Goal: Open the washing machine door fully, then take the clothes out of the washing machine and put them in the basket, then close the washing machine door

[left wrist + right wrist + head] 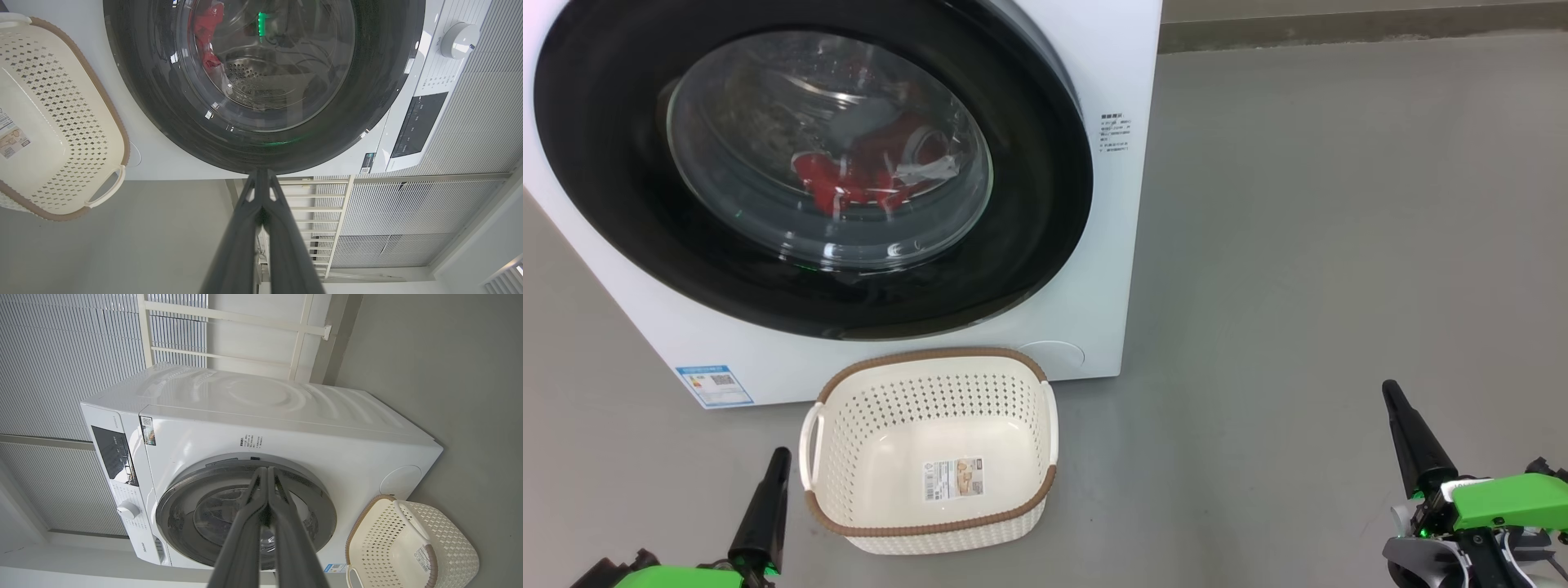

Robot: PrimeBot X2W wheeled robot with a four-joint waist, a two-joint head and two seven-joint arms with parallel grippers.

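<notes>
The white washing machine (1111,269) stands ahead with its black-rimmed door (1029,204) shut. Through the glass bowl I see red and white clothes (866,171) lying in the drum, also red clothes (206,32) in the left wrist view. The cream basket (849,506) with a brown rim sits empty on the floor just in front of the machine. My left gripper (778,457) is shut at the lower left, beside the basket's left handle. My right gripper (1390,392) is shut at the lower right, well clear of both. Both hold nothing.
Grey floor (1339,245) spreads to the right of the machine. The control panel and a white dial (457,38) sit on the machine's upper front. A white railing (302,330) and slatted wall stand behind the machine.
</notes>
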